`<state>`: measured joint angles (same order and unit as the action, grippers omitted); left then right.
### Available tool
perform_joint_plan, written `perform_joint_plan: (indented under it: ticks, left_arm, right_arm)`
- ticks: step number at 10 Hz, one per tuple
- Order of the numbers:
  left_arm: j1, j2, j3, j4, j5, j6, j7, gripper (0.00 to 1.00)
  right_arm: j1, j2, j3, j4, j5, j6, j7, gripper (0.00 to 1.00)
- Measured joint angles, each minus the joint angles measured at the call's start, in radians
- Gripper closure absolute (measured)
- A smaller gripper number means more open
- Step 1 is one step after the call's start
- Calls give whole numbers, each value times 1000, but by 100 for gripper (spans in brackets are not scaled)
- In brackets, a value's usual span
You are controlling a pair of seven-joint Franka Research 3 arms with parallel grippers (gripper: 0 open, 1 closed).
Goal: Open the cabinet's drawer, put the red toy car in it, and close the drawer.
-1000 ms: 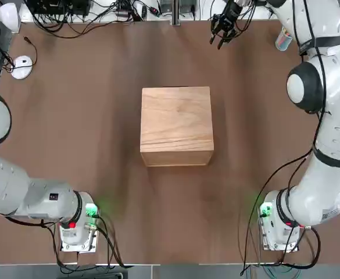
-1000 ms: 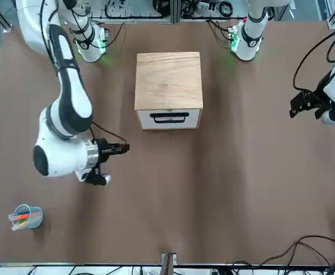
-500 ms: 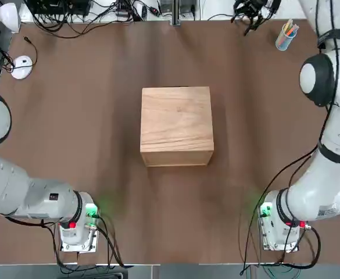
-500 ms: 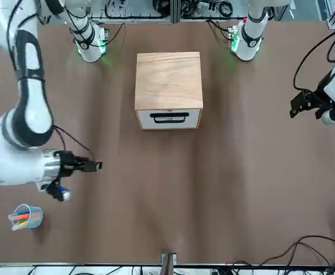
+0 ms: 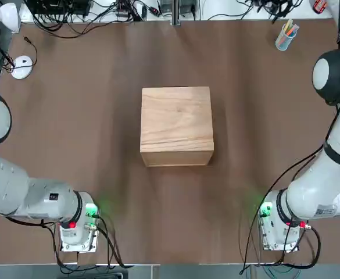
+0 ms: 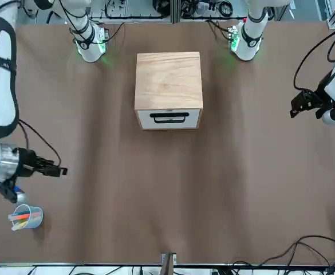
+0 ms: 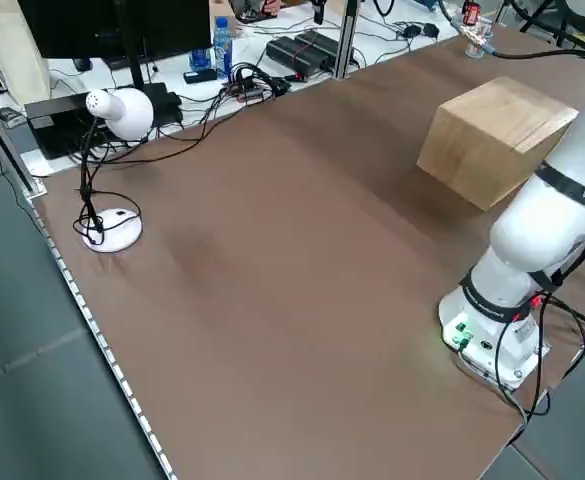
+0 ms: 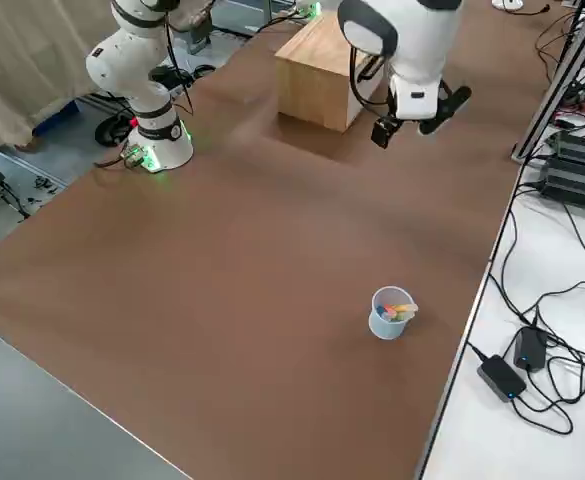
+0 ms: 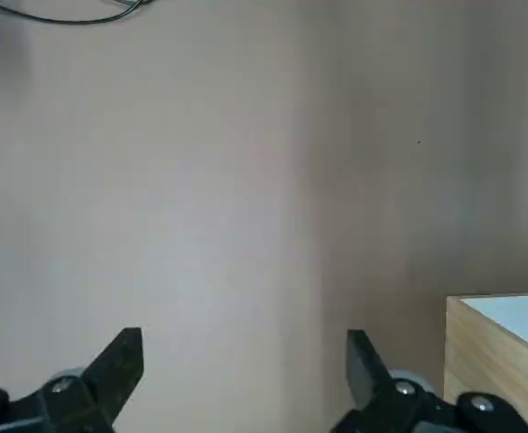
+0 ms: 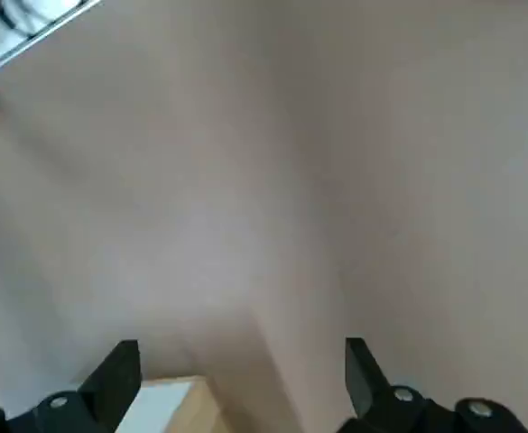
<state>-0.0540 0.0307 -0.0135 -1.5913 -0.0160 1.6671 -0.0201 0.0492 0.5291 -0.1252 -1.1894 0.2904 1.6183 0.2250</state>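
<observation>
On the right arm [image 5: 332, 180], a small label can be seen; its print is too small to be read. The table [image 5: 88, 133] is covered in brown; on it, near the middle, the cabinet [image 6: 168, 83] is set upright, its top and sides of light, grained wood. No clear long axis can be made out on its nearly square top; its drawer [image 6: 161, 123] is shut, and the white front with 1 black handle [image 6: 169, 117] is pointed away from the robot's bases, the handle's long axis laid crosswise.

The right gripper [image 6: 43, 184] is held out toward the robot's far right, near the cup of markers [image 6: 27, 217] and well apart from the cabinet; its 2 fingers are spread apart, with nothing between them. The left gripper [image 6: 306, 110] is held at the robot's left, also well apart from the cabinet; its 2 fingers are parted too, nothing gripped.

Compared with 1 second ago, the right gripper has been carried farther outward, away from the cabinet; the cabinet and its shut drawer have been left unmoved.
</observation>
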Motion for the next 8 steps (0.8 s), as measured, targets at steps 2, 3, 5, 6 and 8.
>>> perform_joint_plan:
  ticks: [2, 3, 5, 6, 8]
  left_arm:
    - [0, 0, 0, 1, 0, 0, 0, 1]
    - [0, 0, 0, 1, 0, 0, 0, 1]
    - [0, 0, 1, 1, 0, 0, -1, 1]
    - [1, 0, 1, 1, 0, 0, -1, 1]
    - [1, 0, 2, 1, 0, 0, -1, 1]
  right_arm:
    - [0, -77, -1, 1, -102, 1, 0, 0]
    - [0, -123, -2, -5, -113, 8, 1, 0]
    - [-4, -234, -7, -76, -117, 33, 1, 0]
    - [-6, -288, -8, -120, -117, 36, 1, 0]
    - [-7, -390, -8, -198, -117, 18, 1, 0]
